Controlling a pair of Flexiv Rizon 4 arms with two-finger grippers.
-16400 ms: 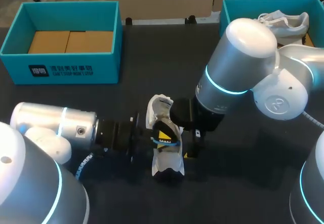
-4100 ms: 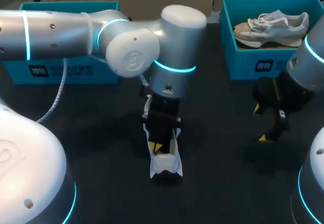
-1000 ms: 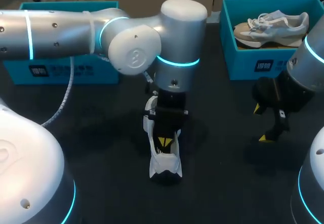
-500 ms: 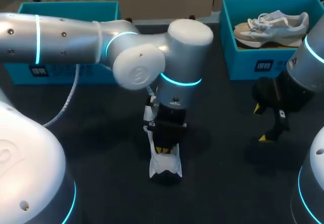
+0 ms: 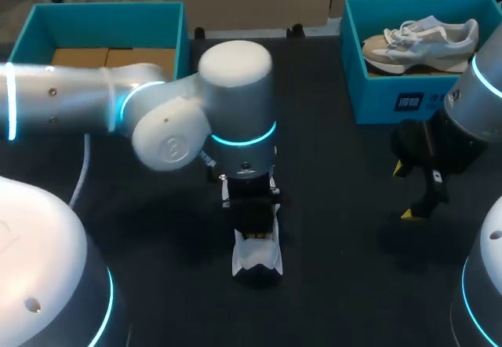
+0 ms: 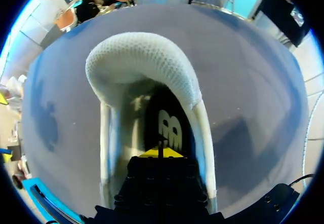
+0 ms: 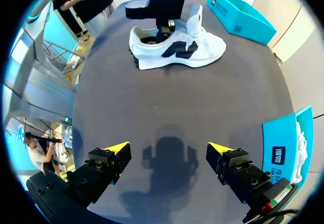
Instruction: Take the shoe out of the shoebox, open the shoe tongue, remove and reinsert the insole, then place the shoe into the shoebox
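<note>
A white shoe (image 5: 256, 259) with a dark side logo stands upright on the dark table, heel toward the front edge. My left gripper (image 5: 251, 220) reaches down into its opening. In the left wrist view, the yellow tips of my left gripper (image 6: 161, 152) are shut together and rest on the black insole (image 6: 169, 127) inside the shoe (image 6: 147, 57), near the heel. My right gripper (image 5: 420, 194) hangs open over bare table far to the right, with nothing between its fingers. The right wrist view shows my right gripper (image 7: 169, 150) well away from the shoe (image 7: 202, 46).
A teal shoebox (image 5: 23, 41) with a cardboard floor stands at the back left. Another teal shoebox (image 5: 392, 100) at the back right holds a second pale shoe (image 5: 423, 37). My left arm's big elbow hangs over the table's middle.
My left arm's elbow swung left and toward the front while its gripper stayed in the shoe, sinking until its yellow tips show only dimly from above. The shoe kept still, and the right arm moved up and away from it.
</note>
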